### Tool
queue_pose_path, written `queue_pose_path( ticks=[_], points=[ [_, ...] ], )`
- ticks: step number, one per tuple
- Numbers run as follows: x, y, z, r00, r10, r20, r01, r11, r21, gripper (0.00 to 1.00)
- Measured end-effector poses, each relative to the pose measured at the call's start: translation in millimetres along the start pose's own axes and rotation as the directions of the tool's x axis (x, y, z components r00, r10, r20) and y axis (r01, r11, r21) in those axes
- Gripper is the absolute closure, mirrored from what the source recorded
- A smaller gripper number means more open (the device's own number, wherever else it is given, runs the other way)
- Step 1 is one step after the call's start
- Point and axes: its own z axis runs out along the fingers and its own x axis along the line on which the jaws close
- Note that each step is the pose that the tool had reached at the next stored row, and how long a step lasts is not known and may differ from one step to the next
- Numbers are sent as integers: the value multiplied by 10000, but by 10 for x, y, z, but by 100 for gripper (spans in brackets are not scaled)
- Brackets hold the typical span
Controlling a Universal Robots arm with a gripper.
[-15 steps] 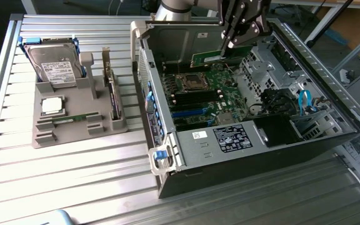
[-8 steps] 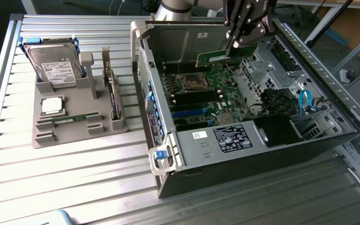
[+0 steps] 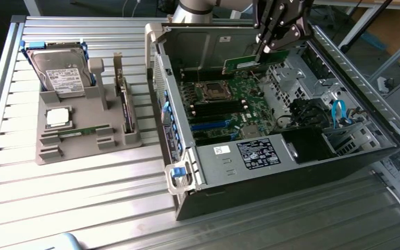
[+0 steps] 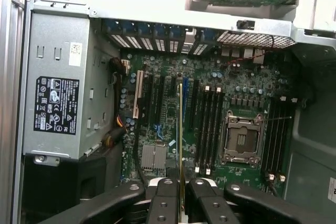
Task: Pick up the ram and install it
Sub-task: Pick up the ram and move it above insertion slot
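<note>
The hand [image 3: 264, 48] is closed on the ram [image 3: 242, 64], which is pinched edge-on between its fingers. The green stick hangs just below the hand, over the motherboard [image 3: 224, 101], toward the far wall of the open computer case [image 3: 270, 172] on the tabletop [image 3: 82, 182].

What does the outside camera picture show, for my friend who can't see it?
A robot gripper holds the ram, a thin green stick, above the motherboard inside an open computer case. On the exterior view's left, a grey holder carries a hard drive.
</note>
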Motion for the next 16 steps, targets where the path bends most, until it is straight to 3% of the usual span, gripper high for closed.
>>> queue_pose_path(
  ticks=[16],
  points=[
    [13, -150, 1, 10000, 0, -1, 0, 10000, 0, 86]
  ],
)
